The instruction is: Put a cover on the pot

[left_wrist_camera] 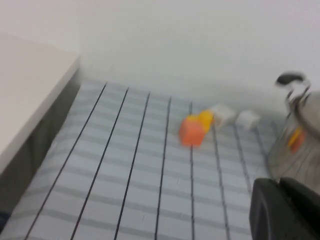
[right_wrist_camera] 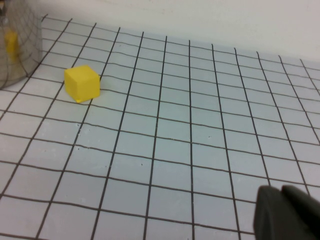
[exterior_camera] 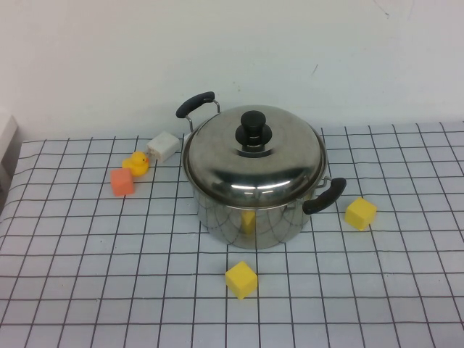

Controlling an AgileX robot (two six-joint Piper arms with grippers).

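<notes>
One pot (exterior_camera: 250, 217) stands mid-table with its one lid (exterior_camera: 254, 156) seated on it. Around it lie two yellow cubes (exterior_camera: 241, 279) (exterior_camera: 360, 213), one orange cube (exterior_camera: 122, 181), one duck (exterior_camera: 136, 163) and two white blocks (exterior_camera: 163, 146). The left gripper (left_wrist_camera: 287, 210) and right gripper (right_wrist_camera: 287, 215) each show only at a wrist-view edge, holding nothing; both are shut.

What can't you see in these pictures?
- Inside the pot: the lid covers it in the high view.
- Left claw: cut off by the left wrist picture's edge; absent from the high view.
- Right claw: cut off the same way in the right wrist view.
- Duck: blurred in the left wrist view.
</notes>
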